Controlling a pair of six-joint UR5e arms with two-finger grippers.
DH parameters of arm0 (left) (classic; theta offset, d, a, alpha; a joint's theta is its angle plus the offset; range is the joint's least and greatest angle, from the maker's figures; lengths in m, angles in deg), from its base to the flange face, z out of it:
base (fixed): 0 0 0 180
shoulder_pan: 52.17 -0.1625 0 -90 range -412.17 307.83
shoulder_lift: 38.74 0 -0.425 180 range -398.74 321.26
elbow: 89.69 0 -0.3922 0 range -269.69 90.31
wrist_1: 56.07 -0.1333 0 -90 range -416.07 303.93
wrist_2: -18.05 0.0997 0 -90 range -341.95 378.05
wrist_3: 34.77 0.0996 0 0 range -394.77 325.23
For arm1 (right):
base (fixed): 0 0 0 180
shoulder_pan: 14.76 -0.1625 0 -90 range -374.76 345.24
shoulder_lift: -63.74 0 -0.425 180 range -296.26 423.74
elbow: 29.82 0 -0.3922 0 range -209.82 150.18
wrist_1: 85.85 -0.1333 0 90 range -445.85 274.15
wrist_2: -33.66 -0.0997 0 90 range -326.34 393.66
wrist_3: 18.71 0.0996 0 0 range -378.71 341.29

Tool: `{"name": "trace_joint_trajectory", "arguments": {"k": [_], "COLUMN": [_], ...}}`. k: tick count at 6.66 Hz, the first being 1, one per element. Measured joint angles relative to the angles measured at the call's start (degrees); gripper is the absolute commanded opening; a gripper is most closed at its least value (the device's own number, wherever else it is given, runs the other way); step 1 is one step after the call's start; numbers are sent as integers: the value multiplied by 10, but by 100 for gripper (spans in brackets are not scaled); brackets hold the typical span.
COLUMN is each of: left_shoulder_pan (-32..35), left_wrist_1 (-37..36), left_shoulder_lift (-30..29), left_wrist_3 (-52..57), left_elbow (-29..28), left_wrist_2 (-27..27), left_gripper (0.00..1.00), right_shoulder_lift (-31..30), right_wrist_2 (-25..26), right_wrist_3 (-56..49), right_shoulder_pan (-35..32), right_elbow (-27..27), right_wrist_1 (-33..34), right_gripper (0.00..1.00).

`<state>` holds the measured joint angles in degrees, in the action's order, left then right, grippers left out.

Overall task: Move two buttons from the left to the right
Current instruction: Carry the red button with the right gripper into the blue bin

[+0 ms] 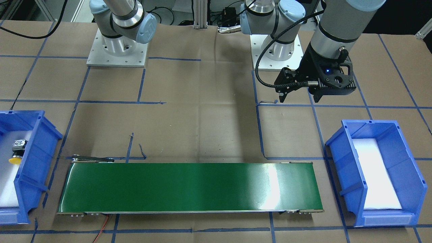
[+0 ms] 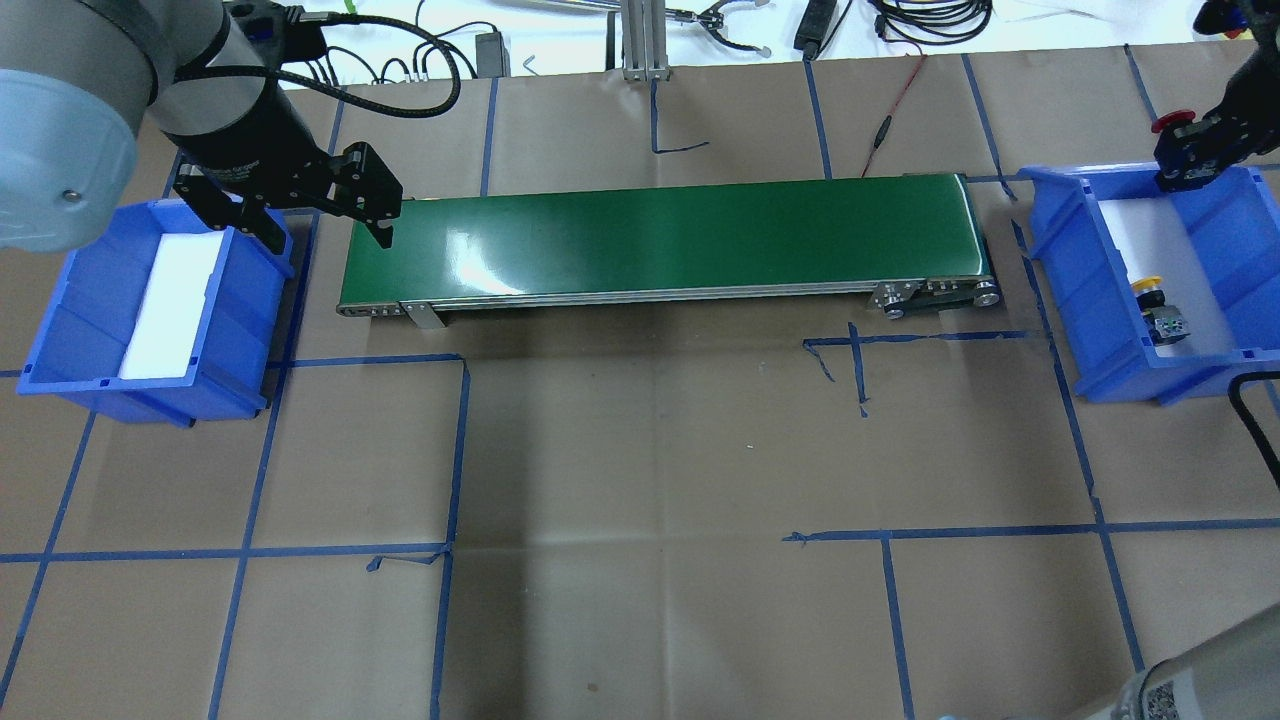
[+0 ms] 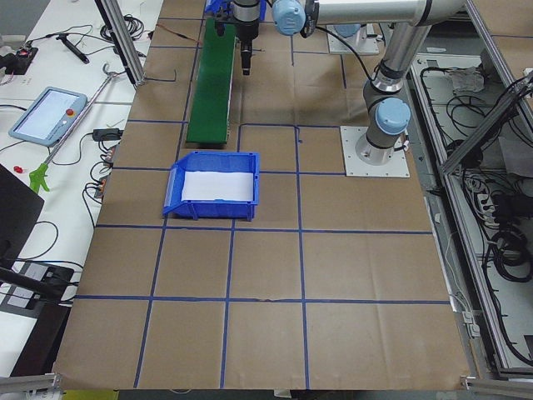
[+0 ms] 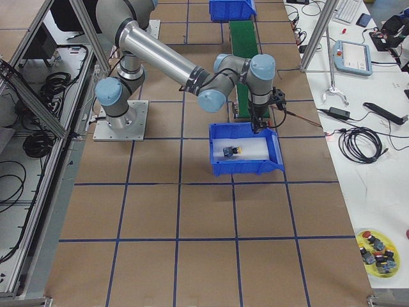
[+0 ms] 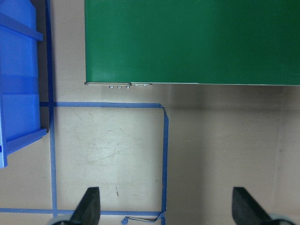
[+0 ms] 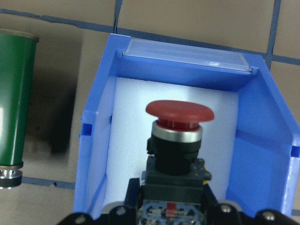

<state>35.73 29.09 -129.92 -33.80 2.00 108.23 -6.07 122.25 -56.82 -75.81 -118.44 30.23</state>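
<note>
Yellow button (image 2: 1155,300) already lies in the right bin (image 2: 1060,262); the red button (image 6: 179,112) is pinched by its body in the right gripper (image 6: 172,208) above that bin's far end — only the set-down seems left. It is still above the bin walls, with free room around. Left gripper (image 2: 328,232) hangs wide open, holding nothing, beside the belt (image 2: 700,235)

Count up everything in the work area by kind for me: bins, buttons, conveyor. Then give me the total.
Blue bins: 2, the left bin and the right bin
Push-buttons: 2, the yellow-capped button and the red-capped button
Green conveyor belt: 1
Total: 5
</note>
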Motion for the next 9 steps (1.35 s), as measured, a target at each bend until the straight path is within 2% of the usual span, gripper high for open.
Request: {"name": "trace_joint_trajectory", "arguments": {"k": [4, 8, 9], "left_shoulder_pan": [0, 0, 0], "left_wrist_1": [0, 0, 0], "left_shoulder_lift": [0, 0, -1], "left_wrist_3": [0, 1, 1], "left_elbow": [0, -1, -2], "left_wrist_2": [-1, -1, -1], "left_gripper": [100, 100, 100], "right_shoulder_lift": [79, 94, 94], "right_wrist_2": [-10, -2, -1], "right_wrist_3": [-45, -48, -47], "right_shoulder_pan": [14, 14, 14], "right_elbow": [-9, -22, -25], "right_wrist_1": [57, 59, 59], "right_gripper": [2, 4, 10]}}
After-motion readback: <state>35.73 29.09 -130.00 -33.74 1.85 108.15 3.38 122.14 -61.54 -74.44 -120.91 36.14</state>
